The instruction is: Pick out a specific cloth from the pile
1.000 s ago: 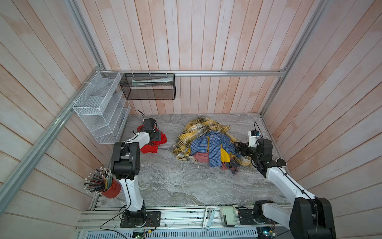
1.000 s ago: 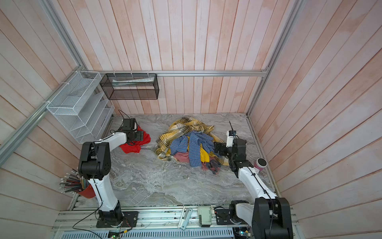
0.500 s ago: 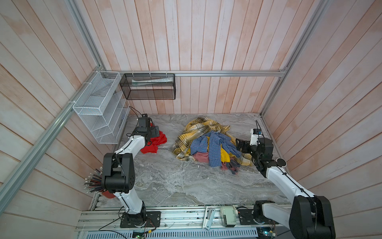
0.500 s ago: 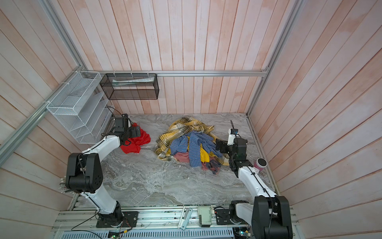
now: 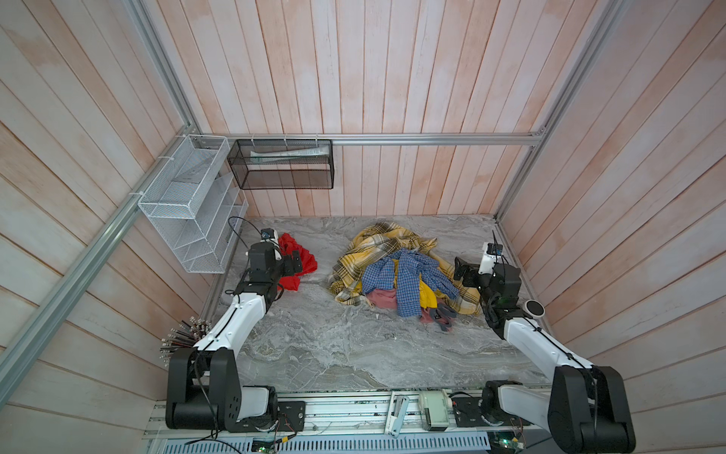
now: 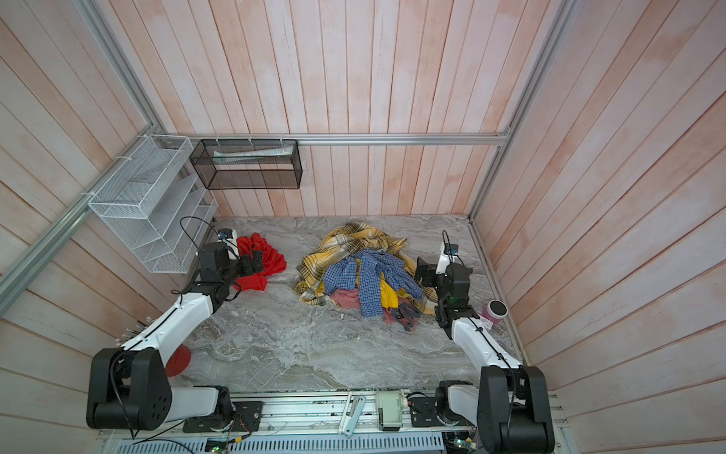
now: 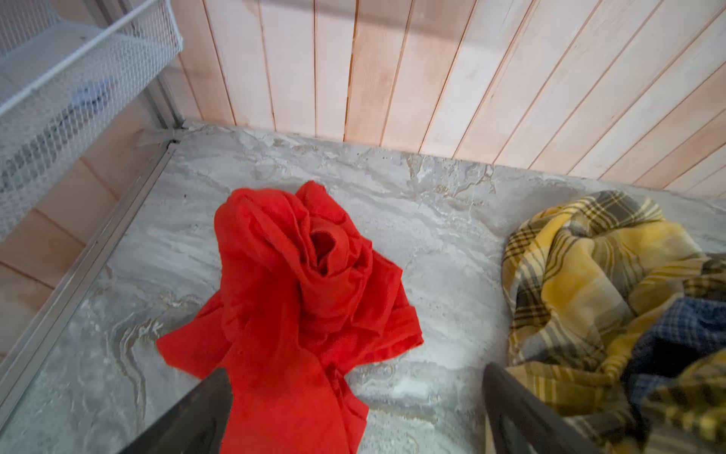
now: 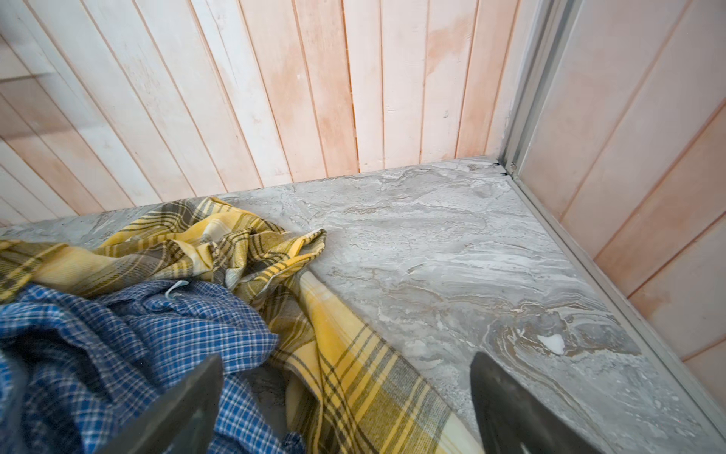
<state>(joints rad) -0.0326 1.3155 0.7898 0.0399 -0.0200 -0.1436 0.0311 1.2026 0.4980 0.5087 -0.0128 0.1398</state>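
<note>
The cloth (image 5: 304, 261), plain bright red and crumpled, lay on the table's far left, well apart from the pile (image 5: 396, 271) of mixed garments at centre-right.

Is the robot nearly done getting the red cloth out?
Looks done: the red cloth lies alone on the table, apart from the pile. In hand: nothing; the left end effector and right end effector are both open. Left: seemingly nothing.

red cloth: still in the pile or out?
Out. The red cloth lies crumpled on the table, bare marble between it and the pile. The left gripper hangs open above it, holding nothing.
</note>
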